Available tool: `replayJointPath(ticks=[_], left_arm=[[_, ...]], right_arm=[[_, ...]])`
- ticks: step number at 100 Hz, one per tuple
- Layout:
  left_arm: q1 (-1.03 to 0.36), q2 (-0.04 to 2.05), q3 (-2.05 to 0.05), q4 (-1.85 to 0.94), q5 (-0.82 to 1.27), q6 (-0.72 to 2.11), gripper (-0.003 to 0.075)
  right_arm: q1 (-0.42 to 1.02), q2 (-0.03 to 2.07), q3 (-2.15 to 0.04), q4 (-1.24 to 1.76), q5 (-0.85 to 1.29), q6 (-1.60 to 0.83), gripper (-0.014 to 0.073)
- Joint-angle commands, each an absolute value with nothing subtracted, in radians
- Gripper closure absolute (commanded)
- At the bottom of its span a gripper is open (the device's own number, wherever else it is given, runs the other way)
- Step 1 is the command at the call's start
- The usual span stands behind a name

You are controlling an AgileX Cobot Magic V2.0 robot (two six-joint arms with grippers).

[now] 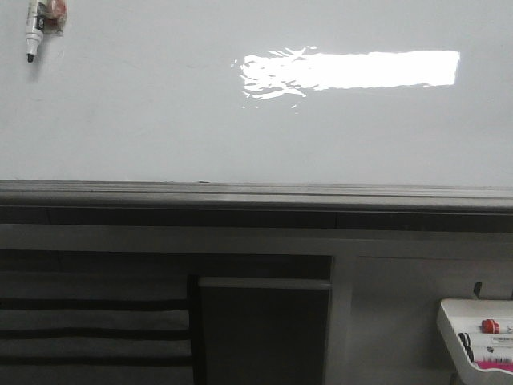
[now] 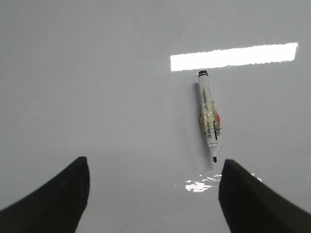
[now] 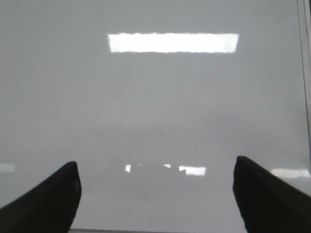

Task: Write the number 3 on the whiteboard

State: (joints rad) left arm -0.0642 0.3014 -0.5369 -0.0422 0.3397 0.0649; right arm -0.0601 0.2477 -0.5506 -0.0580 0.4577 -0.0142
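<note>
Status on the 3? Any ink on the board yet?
Nothing done: the whiteboard shows no stroke in any view. In hand: nothing, as the left end effector and right end effector are open and empty. Left: grasping the marker lying on the board, then writing.

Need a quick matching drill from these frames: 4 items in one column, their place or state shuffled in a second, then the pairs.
Items:
1. marker
2. glare patch
3. marker tray
4. left gripper

Place or state:
A. below the board's rim, front view's lower right, holding markers
B. open, nothing between the fingers
C. on the whiteboard, front view's upper left, tip pointing down
D. bright rectangle on the board, right of centre

Pairs: 1-C, 2-D, 3-A, 4-B
</note>
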Motion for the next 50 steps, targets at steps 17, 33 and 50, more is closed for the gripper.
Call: replayJointPath(ticks=[17, 33, 50], left_arm=[[-0.068, 0.317, -0.567, -0.051, 0.256, 0.054, 0.0209], [-0.068, 0.365, -0.581, -0.051, 0.303, 0.060, 0.0209], [-0.141, 0.517, -0.642, -0.066, 0.372, 0.084, 0.0209]], right_arm=[[-0.062, 0.269, -0.587, -0.063, 0.376, -0.022, 0.0017], [-0.062, 0.269, -0.587, -0.055, 0.365, -0.022, 0.0017], [-0.062, 0.269, -0.587, -0.050, 0.365, -0.022, 0.0017]])
